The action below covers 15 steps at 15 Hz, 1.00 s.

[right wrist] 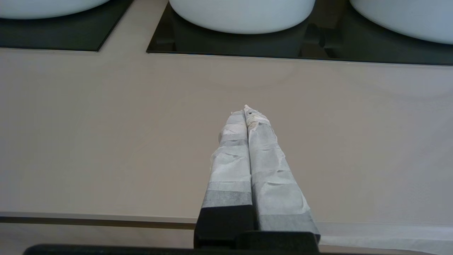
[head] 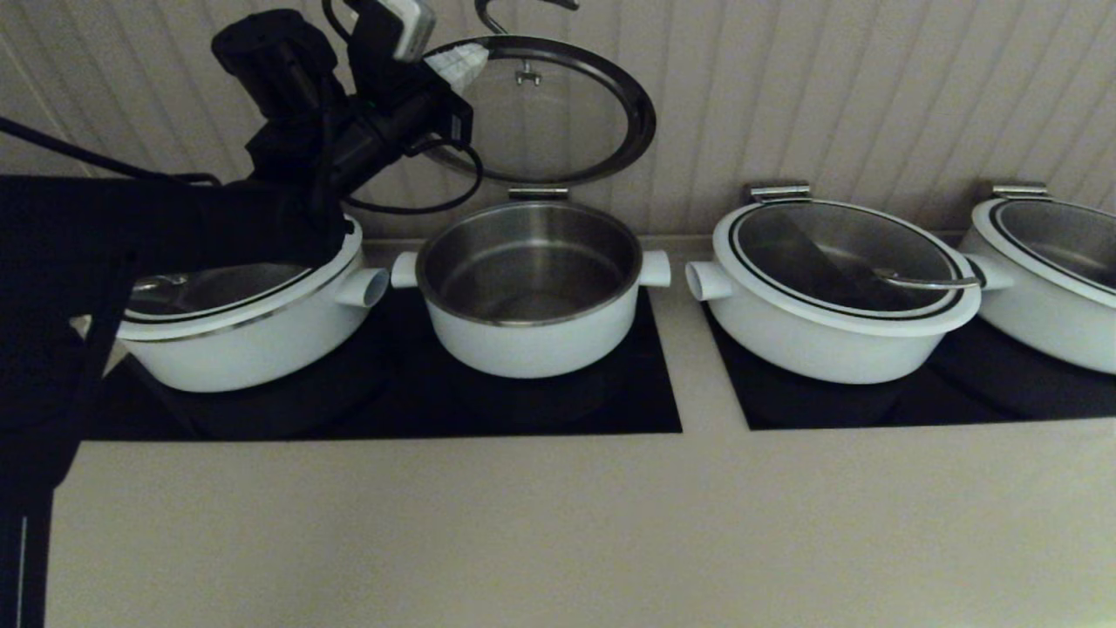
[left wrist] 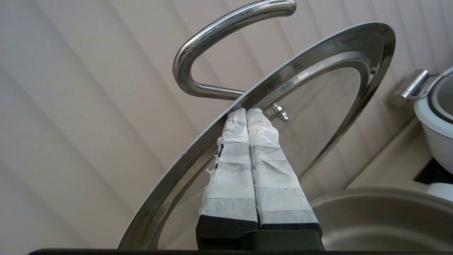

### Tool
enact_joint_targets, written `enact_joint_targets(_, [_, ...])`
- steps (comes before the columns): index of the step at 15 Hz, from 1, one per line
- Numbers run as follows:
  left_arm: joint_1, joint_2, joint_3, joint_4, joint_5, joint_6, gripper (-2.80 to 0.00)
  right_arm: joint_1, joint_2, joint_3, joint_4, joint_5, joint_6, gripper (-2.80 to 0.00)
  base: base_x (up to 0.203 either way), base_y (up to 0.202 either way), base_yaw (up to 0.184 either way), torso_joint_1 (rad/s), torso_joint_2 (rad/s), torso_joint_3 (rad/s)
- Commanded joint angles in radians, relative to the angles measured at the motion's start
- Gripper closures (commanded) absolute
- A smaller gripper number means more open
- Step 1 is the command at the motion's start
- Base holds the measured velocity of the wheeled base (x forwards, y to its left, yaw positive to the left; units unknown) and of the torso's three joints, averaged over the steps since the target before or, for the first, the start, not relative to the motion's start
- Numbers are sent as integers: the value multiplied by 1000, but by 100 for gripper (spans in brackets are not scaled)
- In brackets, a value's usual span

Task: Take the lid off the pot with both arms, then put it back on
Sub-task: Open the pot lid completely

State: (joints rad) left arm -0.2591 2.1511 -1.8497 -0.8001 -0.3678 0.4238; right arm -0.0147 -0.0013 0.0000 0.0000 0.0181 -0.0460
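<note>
The pot [head: 532, 288] stands open on the left black hob, its steel inside bare. The lid [head: 558, 113] is swung up on the hinge at the pot's back edge and stands nearly upright before the wall, with its steel bar handle [head: 488, 17] at the top. My left gripper [head: 458, 63] is shut, and its taped fingertips press against the lid's left rim from the underside. The left wrist view shows the gripper [left wrist: 246, 111] at the lid's steel rim [left wrist: 318, 67], below the handle [left wrist: 219, 32]. My right gripper [right wrist: 247, 110] is shut and empty over the bare counter and does not show in the head view.
A wide, shallow white pot with its lid on [head: 244, 323] stands left of the pot, under my left arm. Two more wide lidded pots [head: 837, 279] [head: 1055, 262] stand on the right hob [head: 915, 392]. The panelled wall is close behind. The beige counter [head: 567, 523] runs along the front.
</note>
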Motion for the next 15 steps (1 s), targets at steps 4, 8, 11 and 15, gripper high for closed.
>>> enact_joint_targets(4, [0,49,-24,-2,-2,3,0,-1,1,0,0,0,0,0,0,0,0,0,0,0])
enact_joint_targets(8, [8,75,-50,-2,-2,5,0,-1,1,0,0,0,0,0,0,0,0,0,0,0])
enact_joint_targets(11, [17,87,-82,2,-2,4,0,1,1,0,0,0,0,0,0,0,0,0,0,0])
enact_joint_targets(15, [34,90,-83,1,-2,7,0,-1,1,0,0,0,0,0,0,0,0,0,0,0])
